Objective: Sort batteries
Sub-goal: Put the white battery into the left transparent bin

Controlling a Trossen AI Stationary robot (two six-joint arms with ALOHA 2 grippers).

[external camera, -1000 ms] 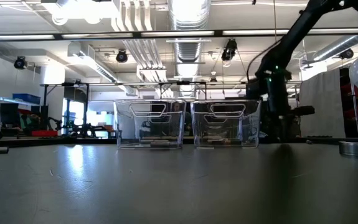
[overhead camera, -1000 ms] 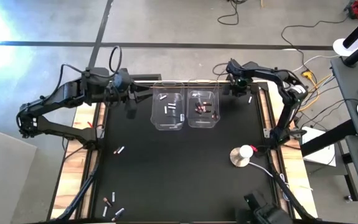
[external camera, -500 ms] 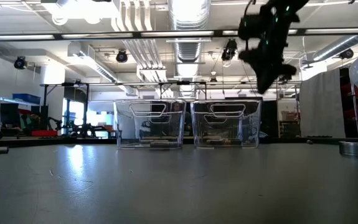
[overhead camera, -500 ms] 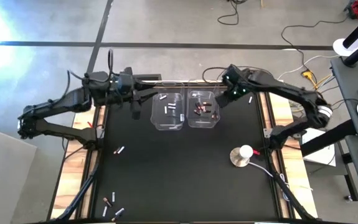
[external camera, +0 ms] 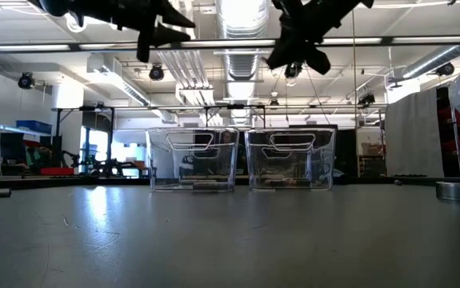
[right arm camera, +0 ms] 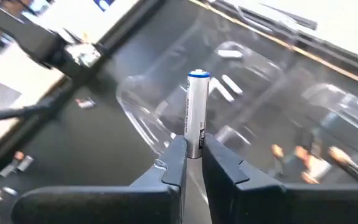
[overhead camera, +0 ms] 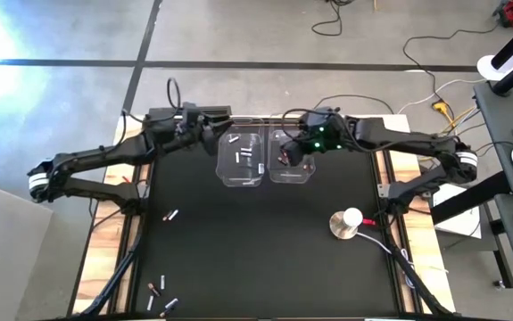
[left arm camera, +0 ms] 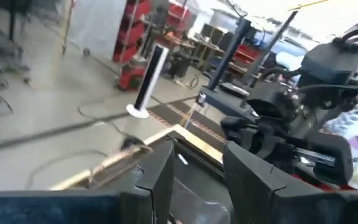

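Right gripper (right arm camera: 191,152) pinches silvery battery (right arm camera: 197,112) by lower end, upright over bins (overhead camera: 242,159); light, stiff, slick. Left gripper (left arm camera: 194,171) open, empty.

A silvery battery (right arm camera: 197,114) with a blue tip, clear bins (overhead camera: 242,158), black mat (overhead camera: 256,250), apparently copper-ended dark batteries (overhead camera: 285,157).

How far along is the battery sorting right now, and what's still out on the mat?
Partly done. The left bin holds a few silvery batteries, the right bin a few dark copper-ended ones. In hand: the right gripper is shut on a silvery battery above the bins. The left gripper is open near the left bin. Left: one loose battery mid-left and a cluster at the near-left corner.
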